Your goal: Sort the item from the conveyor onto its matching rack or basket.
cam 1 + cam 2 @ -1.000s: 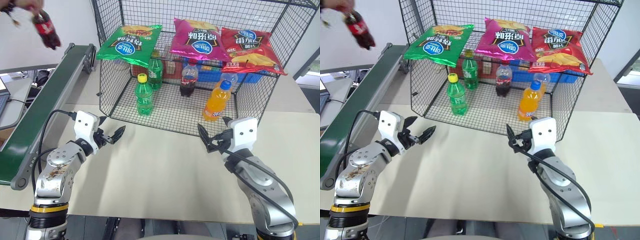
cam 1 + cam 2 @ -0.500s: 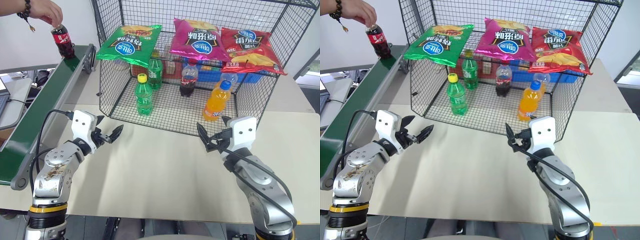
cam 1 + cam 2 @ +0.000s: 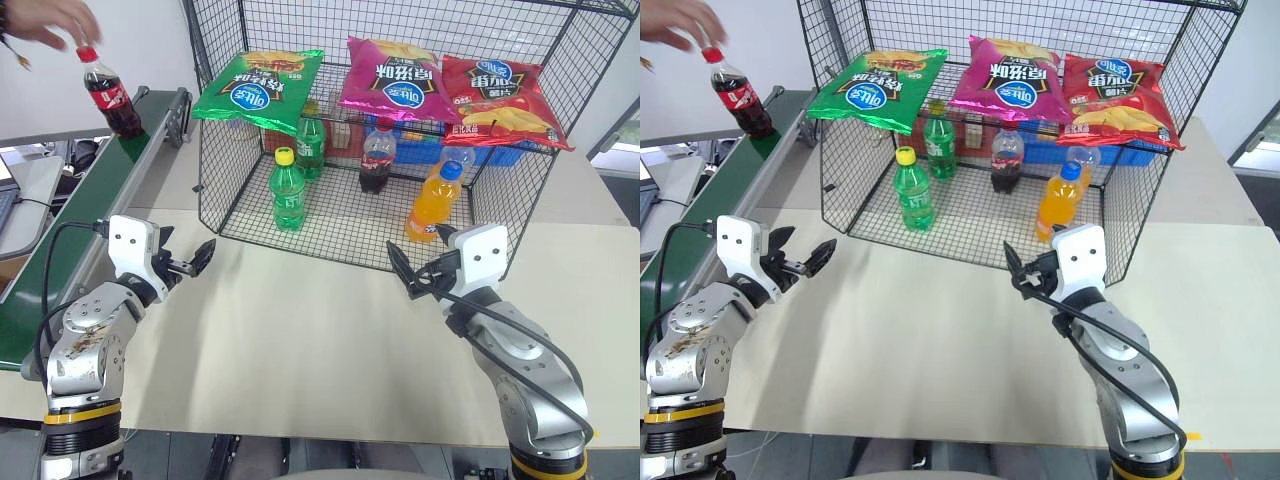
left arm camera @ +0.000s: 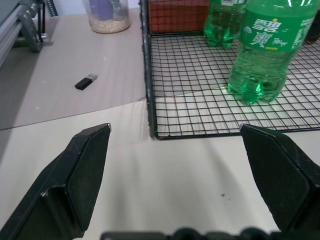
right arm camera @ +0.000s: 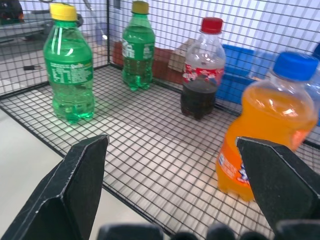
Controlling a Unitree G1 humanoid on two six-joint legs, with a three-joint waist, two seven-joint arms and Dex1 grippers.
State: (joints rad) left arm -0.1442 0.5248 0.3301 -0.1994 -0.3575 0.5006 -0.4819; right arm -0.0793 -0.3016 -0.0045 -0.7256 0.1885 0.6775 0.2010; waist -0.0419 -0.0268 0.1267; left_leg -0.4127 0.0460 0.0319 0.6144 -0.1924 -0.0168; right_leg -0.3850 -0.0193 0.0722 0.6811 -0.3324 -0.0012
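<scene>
The cola bottle (image 3: 108,98), dark with a red cap and red label, leans at the far end of the dark green conveyor (image 3: 70,215). A person's hand (image 3: 45,20) hovers just above its cap. The black wire cage (image 3: 215,190) stands to the right of the belt. My left gripper (image 3: 195,258) is open and empty, low over the table between the belt and the cage's near left corner. In front of the cage, near the orange bottle (image 3: 434,203), my right gripper (image 3: 418,262) is open and empty too. The left wrist view has the cage corner (image 4: 150,132) ahead of the left gripper (image 4: 175,145).
Inside the cage stand two green soda bottles (image 3: 288,190), (image 3: 311,140) and another cola bottle (image 5: 200,75). Three chip bags (image 3: 393,80) lie on the cage's upper shelf. A blue crate (image 3: 500,152) sits behind. A USB stick (image 4: 86,82) lies on the table left of the cage.
The person's hand set the cola bottle on the far end of the conveyor and lifted off it. My left gripper moved left toward the belt. The right gripper stayed put.
</scene>
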